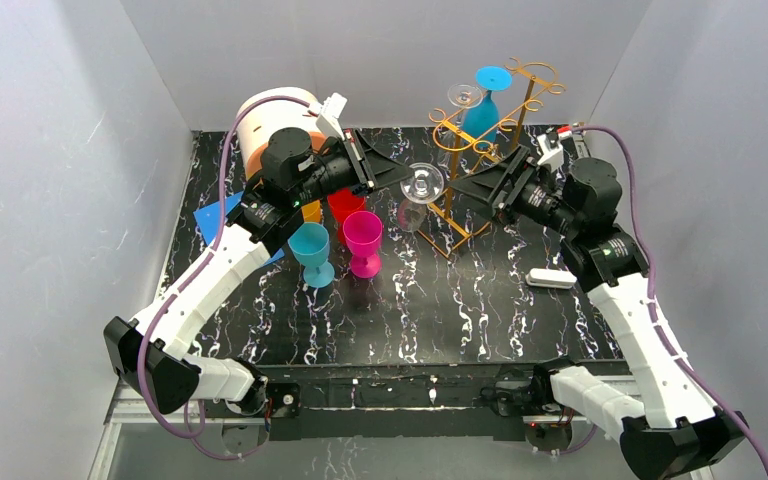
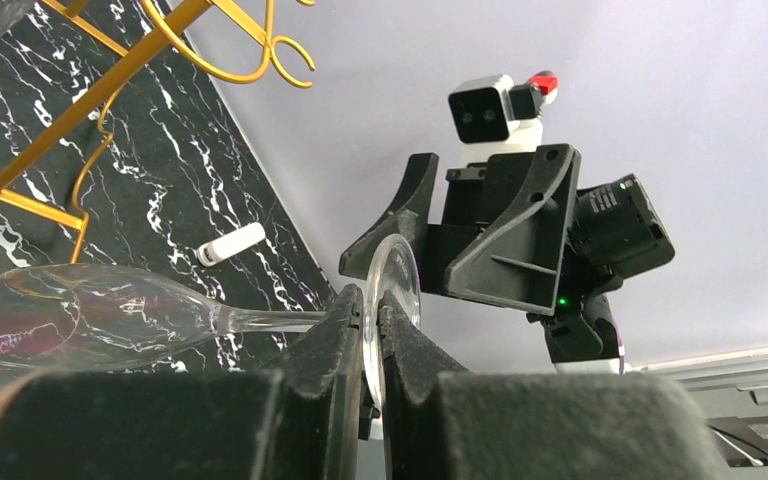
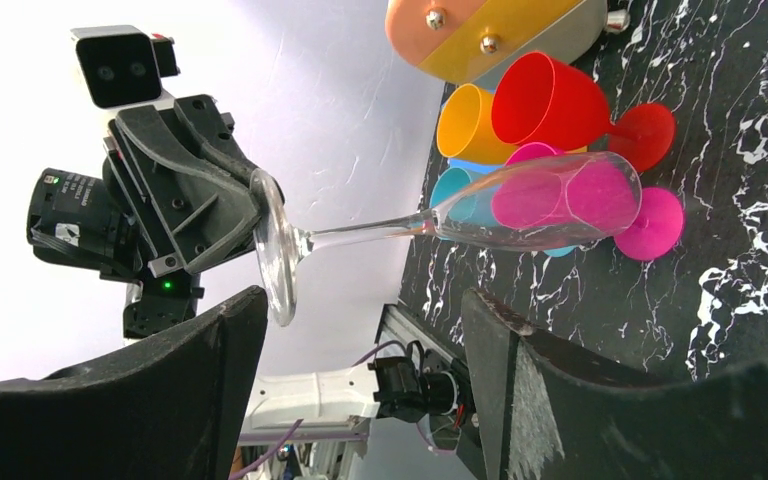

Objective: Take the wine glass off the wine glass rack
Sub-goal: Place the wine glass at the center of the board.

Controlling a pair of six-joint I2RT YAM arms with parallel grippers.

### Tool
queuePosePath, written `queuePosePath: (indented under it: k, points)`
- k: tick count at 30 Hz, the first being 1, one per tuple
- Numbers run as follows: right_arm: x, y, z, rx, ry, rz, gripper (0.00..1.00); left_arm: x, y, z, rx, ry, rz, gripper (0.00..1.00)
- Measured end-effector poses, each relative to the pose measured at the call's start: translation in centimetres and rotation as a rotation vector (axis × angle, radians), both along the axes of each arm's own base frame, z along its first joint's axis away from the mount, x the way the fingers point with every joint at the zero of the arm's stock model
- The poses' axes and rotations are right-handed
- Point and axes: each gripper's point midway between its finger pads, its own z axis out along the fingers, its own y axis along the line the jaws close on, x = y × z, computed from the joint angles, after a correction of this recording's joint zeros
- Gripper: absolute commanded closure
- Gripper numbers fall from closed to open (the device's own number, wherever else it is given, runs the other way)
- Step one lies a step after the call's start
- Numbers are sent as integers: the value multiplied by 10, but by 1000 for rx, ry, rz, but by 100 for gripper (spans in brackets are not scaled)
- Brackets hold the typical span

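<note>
**Operator:** Report any legible markings.

**Technician:** One small label (image 3: 60, 235) sits on the left arm's wrist housing. Its print is too small to read.

**Operator:** Surface and enclosure?

**Technician:** A black table with white marble veining (image 1: 460, 310), boxed by plain white walls (image 1: 380, 60) at 9, 12 and 3 o'clock.

**Operator:** Locate the task item.

**Technician:** The clear stemmed wine glass (image 2: 160, 318) is off the golden wire wine glass rack (image 1: 490, 140). It lies horizontal in the air at 9 o'clock of the rack, well above the rack's base wires. The rack stands at 1 o'clock of table centre. A blue glass (image 1: 485, 100) and a second clear glass (image 1: 463, 95) hang from its top rails.

**Operator:** Gripper states?

**Technician:** The left gripper (image 2: 370, 300) is clamped on the glass's round foot, with its fingers (image 2: 330, 340) pressed against both faces of the disc. The right gripper (image 3: 360, 300) is spread wide and holds nothing. It faces the left gripper from 3 o'clock.

**Operator:** Edges and open room?

**Technician:**
- **Goblets:** Four plastic goblets cluster near the glass at 8 o'clock: teal goblet (image 1: 310, 250), magenta goblet (image 1: 363, 240), red goblet (image 1: 345, 205) and orange goblet (image 3: 470, 120).
- **Cylinder:** A peach-and-white cylinder (image 1: 270, 115) stands at 10 o'clock, by the far edge.
- **Oblong object:** A white oblong object (image 1: 550, 278) lies at 4 o'clock, beside the right arm.
- **Open room:** Open tabletop runs from 5 to 7 o'clock, out to the near edge.
</note>
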Motion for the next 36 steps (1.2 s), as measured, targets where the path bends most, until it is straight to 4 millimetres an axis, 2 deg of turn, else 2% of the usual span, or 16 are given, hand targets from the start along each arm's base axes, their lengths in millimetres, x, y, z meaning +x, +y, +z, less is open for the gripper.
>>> queuePosePath:
  k: [5, 8, 10, 15, 21, 31, 36]
  points:
    - [-3, -3, 7, 4, -32, -11, 20, 1, 0, 0, 0, 0, 8, 100]
    - [-8, 3, 11, 15, -53, 42, 25, 1, 0, -1, -2, 2, 7, 100]
    - [-10, 10, 12, 29, -51, 105, 31, 2, -1, -3, -7, 4, 5, 100]
    - [-9, 27, 3, 51, -2, 220, 42, 3, -2, -15, -7, 28, 4, 100]
    - [-19, 37, 12, 99, -24, 307, 47, 3, -4, -19, -17, 37, 3, 100]
    - [-15, 52, -2, 129, 39, 357, 57, 1, -7, -15, -46, 25, -18, 100]
    - [-13, 52, -9, 139, 45, 349, 72, -1, -8, -26, -40, 46, -31, 100]
